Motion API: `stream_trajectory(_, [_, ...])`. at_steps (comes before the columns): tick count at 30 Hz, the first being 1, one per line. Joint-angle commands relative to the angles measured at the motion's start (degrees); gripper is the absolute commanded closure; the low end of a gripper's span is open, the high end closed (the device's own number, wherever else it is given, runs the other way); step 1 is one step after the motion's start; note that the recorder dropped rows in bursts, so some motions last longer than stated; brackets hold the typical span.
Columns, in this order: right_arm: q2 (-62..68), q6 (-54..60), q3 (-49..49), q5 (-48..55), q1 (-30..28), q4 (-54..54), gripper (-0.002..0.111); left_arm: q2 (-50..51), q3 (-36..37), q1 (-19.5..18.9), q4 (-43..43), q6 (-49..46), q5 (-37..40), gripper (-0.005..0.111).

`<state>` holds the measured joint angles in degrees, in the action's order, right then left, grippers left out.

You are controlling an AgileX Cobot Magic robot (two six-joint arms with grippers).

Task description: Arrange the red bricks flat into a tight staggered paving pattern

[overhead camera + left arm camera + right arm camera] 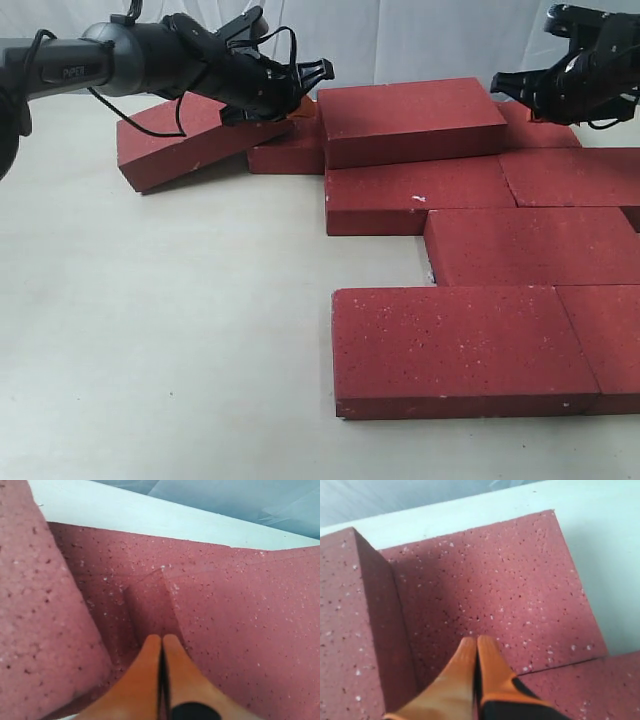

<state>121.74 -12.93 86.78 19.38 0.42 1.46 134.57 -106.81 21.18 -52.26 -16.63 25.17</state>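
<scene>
Red bricks (450, 345) half paved; left gripper (161, 639) by the tilted brick (185, 140), jaws pressed together, and right gripper (476, 641), also shut, over the bricks at the back right.

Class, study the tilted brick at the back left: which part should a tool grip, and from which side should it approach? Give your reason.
On the tilted brick, probably the near long edge toward its raised end, pinched top to underside from the front. That end rests on a lower brick, so its underside seems clear of the table there.

Only marking: small pale lettering on the left arm (75, 72) link, too blurred to read.
</scene>
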Motion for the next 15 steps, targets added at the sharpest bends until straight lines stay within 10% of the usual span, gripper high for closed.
stream_trajectory(1, [1.2,3.4,0.4,-3.3,2.0,0.1,0.109,0.3,-0.3,0.1,-0.6,0.1,0.3,0.107])
stream_trajectory(15, [-1.7,11.9,0.4,5.4,4.7,-5.1,0.109,0.3,-0.3,0.1,-0.8,0.1,2.5,0.107])
